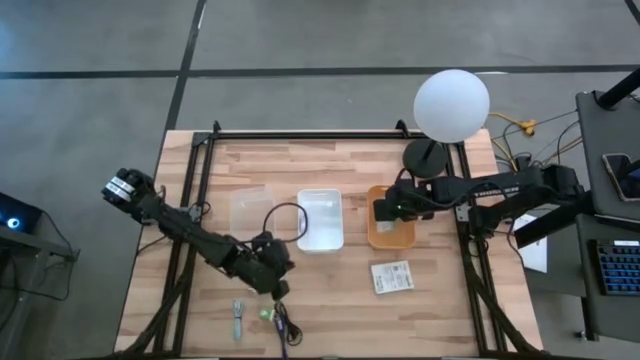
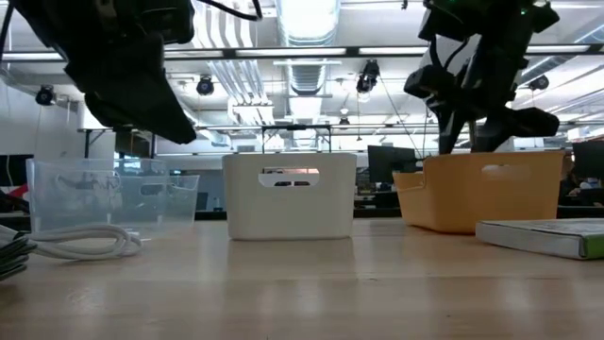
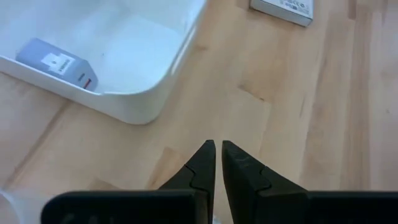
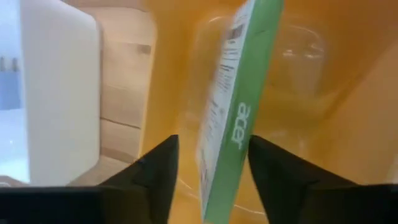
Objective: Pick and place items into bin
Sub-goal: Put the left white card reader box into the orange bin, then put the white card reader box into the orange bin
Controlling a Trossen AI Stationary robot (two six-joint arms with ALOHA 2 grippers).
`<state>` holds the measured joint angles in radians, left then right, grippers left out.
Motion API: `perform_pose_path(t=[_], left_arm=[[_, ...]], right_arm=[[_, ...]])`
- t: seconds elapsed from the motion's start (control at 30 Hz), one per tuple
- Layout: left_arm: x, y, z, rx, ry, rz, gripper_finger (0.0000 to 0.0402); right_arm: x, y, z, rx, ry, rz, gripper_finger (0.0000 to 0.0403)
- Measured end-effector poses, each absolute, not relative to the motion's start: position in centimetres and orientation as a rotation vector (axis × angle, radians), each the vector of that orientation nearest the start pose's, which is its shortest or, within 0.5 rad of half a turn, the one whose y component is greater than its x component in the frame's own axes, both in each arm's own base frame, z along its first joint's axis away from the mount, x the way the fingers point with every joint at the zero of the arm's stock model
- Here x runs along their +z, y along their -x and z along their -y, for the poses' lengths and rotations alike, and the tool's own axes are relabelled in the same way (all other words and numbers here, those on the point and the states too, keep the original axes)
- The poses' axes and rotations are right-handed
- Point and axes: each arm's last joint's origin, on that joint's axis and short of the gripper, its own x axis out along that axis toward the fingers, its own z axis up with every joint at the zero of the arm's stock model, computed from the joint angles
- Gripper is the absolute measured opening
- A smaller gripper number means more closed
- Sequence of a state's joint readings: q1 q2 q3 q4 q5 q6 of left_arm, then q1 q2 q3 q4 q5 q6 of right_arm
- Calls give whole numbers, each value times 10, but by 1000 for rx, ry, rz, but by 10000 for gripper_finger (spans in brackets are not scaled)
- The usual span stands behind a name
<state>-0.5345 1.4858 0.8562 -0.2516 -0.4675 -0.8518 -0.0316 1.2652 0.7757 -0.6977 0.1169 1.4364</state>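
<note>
My right gripper (image 4: 211, 180) is open over the orange tray (image 1: 372, 232), and it also shows in the high view (image 1: 385, 210). A green-and-white printed box (image 4: 233, 118) stands tilted on edge between its fingers, inside the tray. My left gripper (image 3: 217, 148) is shut and empty above the bare wood near the white tray (image 1: 321, 238); it also shows in the high view (image 1: 272, 265). A small grey box (image 3: 56, 62) lies in the white tray. A flat white printed box (image 1: 391, 276), a pale bundled cord (image 1: 238, 318), a tiny green piece (image 1: 268, 316) and a black cable (image 1: 287, 328) lie on the table. My right gripper's fingers stand on either side of the box's two broad faces (image 4: 217, 143), coming from above into the orange tray. Orange shows between one finger (image 4: 158, 171) and the box. Whether the other finger (image 4: 273, 177) touches it, I cannot tell.
A clear tray (image 1: 250, 210) stands left of the white tray. A pale string bundle (image 2: 85, 244) lies on the table in the low view. A white globe lamp (image 1: 451, 105) stands at the far right. A black frame (image 1: 200, 170) runs along the table's edges.
</note>
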Motion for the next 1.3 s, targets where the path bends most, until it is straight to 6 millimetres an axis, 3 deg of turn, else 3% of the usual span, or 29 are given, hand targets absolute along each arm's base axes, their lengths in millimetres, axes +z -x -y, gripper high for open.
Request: perform_pose_path(t=[0.2, 0.33, 0.5, 0.7, 0.83, 0.97, 1.13, 1.3], left_arm=[[199, -260, 131, 285, 392, -723, 12], [199, -261, 128, 291, 392, -722, 12], [200, -263, 127, 263, 341, -715, 12], [202, -273, 124, 160, 323, -711, 12], [198, -279, 118, 145, 350, -723, 12], [195, -284, 118, 143, 365, -705, 12], [196, -286, 120, 118, 384, -695, 12], [199, -286, 121, 68, 416, -709, 12]], right_arm=[[209, -208, 6, -1055, -1144, -993, 210], [233, -213, -3, -960, -967, -1019, 196], [270, -222, -33, -668, -675, -1080, 178], [273, -206, -88, -631, -596, -1298, 163], [261, -198, -131, -645, -664, -1386, 140], [233, -195, -156, -775, -738, -1417, 91], [198, -210, -172, -773, -831, -1364, 18], [174, -223, -175, -843, -834, -1350, 11]])
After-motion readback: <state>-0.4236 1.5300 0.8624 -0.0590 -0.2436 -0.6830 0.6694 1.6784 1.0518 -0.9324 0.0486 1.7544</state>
